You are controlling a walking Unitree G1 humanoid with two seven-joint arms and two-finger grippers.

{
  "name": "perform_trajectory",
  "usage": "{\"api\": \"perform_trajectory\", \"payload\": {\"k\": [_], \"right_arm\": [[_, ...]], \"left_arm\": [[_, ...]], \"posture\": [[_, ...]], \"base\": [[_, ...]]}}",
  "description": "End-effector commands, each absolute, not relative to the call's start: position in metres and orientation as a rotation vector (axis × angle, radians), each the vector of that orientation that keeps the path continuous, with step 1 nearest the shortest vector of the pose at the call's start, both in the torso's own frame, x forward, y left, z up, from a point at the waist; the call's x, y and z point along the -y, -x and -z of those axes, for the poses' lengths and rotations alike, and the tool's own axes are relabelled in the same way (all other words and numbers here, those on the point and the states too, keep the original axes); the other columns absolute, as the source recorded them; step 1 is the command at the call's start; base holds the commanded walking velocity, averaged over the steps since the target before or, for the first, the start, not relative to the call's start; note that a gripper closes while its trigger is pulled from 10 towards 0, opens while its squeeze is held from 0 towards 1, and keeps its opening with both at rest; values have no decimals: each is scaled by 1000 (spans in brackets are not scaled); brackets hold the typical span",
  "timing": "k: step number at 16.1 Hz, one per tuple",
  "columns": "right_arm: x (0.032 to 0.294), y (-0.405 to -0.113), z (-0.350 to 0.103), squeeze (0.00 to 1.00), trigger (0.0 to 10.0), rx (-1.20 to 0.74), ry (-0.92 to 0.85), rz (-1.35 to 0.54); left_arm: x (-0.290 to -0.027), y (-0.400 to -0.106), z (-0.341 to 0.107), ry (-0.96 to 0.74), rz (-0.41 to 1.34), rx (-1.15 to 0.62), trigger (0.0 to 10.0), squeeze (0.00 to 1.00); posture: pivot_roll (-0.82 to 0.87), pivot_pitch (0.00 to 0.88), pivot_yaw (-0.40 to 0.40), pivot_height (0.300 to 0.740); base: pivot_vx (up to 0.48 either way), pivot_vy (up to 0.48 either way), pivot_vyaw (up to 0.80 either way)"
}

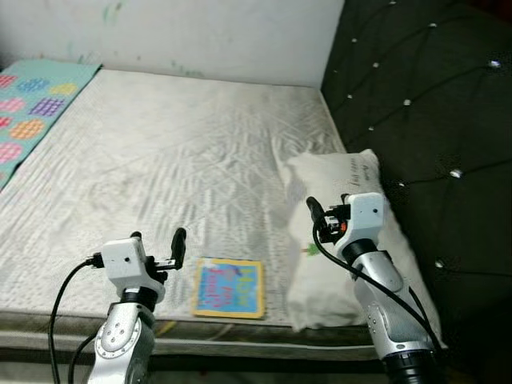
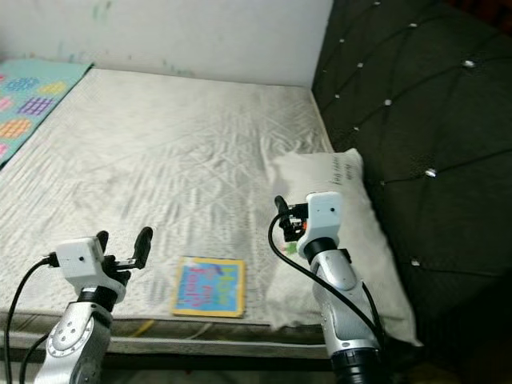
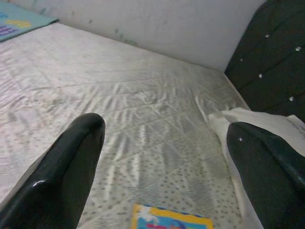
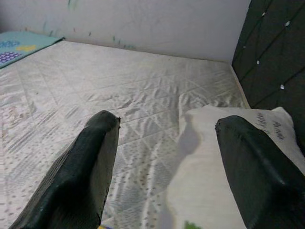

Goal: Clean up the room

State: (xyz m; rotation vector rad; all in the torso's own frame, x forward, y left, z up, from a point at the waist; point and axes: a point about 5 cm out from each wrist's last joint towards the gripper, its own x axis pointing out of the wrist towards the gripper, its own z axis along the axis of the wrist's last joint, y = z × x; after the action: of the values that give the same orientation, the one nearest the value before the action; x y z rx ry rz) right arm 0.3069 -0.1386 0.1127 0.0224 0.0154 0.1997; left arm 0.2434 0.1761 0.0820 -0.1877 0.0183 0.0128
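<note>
A thin, colourful children's book [image 1: 229, 288] lies flat on the grey-white mattress [image 1: 176, 152], near its front edge. A white pillow [image 1: 336, 264] lies to the right of the book, against the headboard. My left gripper [image 1: 158, 238] hovers open just left of the book, and its fingers [image 3: 71, 167] hold nothing. Its wrist view shows the book's top edge [image 3: 171, 223] below them. My right gripper [image 1: 328, 212] is raised over the pillow's left part, also open. Between its fingers [image 4: 86, 167] are the mattress, the pillow [image 4: 224, 157] and a small patch of green.
A dark tufted headboard [image 1: 424, 104] rises along the right side. A white wall [image 1: 200, 32] closes off the far end of the bed. A teal blanket with coloured patches [image 1: 28, 104] lies at the far left. The mattress's front edge [image 1: 200, 328] is just below the book.
</note>
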Motion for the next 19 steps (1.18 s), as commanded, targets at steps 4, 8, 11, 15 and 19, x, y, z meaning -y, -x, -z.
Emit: {"api": "perform_trajectory", "payload": {"k": [4, 8, 11, 15, 19], "right_arm": [[140, -307, -117, 0, 10000, -6, -7, -206], [141, -308, -117, 0, 10000, -7, 2, -205], [141, -309, -117, 0, 10000, -10, 6, -205], [142, -308, -115, 0, 10000, -14, 8, -204], [141, -308, -114, 0, 10000, -20, 9, -214]], "left_arm": [[-177, -246, -85, 184, -14, -17, 10000, 0], [-177, -247, -85, 186, -19, -19, 10000, 0], [-177, -248, -86, 186, -22, -18, 10000, 0], [-177, -249, -86, 185, -22, -17, 10000, 0], [-178, -250, -85, 187, -27, -23, 10000, 0]], "posture": [[-107, 0, -62, 740], [-110, 0, -63, 740], [-112, 0, -62, 740], [-112, 0, -62, 740], [-110, 0, -65, 740]], "base": [[0, 456, 0], [0, 458, 0], [0, 455, 0], [0, 455, 0], [0, 480, 0]]}}
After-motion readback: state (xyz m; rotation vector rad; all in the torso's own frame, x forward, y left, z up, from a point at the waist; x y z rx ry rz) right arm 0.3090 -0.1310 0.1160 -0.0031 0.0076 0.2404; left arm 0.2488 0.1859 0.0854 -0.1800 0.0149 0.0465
